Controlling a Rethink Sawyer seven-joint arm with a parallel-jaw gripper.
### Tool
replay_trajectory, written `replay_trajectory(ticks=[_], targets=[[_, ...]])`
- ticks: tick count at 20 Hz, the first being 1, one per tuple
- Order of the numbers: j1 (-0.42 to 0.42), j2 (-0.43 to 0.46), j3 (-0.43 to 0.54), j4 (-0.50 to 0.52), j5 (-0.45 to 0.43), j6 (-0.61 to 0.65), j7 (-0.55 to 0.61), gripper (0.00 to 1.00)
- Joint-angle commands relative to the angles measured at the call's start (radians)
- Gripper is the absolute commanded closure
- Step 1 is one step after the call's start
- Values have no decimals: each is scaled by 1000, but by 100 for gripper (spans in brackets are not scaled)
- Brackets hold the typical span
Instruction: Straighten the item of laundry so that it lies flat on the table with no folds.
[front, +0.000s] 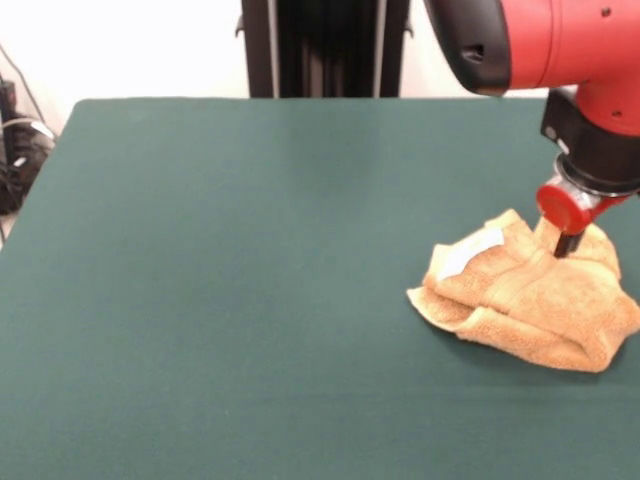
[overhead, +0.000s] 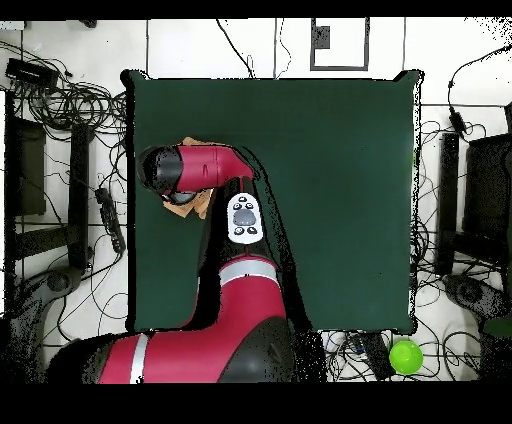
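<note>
Nearest the camera in the front view lay bare green cloth of the table (front: 220, 300), stretching well out in front of the claw and off to its side. Just below and in front of the claw (front: 566, 244) sat the towel (front: 530, 300), a golden-orange heap bunched in thick folds, not flat. Its white label (front: 470, 252) faced up on the fold beside the claw, on the side towards the middle of the table. The claw's dark tip was right at the top of the heap; whether it was wide, narrow or pinching cloth could not be told from the pictures. Above the tip sat a red collar and the black wrist, and behind them the red arm (front: 560, 40). From overhead the arm (overhead: 200, 168) covered nearly all of the towel (overhead: 202, 203), only orange scraps showing at its edge.
</note>
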Motion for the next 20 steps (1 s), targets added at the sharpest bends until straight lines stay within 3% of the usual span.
replay_trajectory(ticks=[1, 11, 12, 20], targets=[[27, 38, 30, -4, 48, 110, 254, 100], [25, 58, 33, -57, 43, 161, 245, 100], [24, 57, 34, -56, 40, 154, 244, 0], [18, 51, 50, -61, 41, 135, 222, 0]])
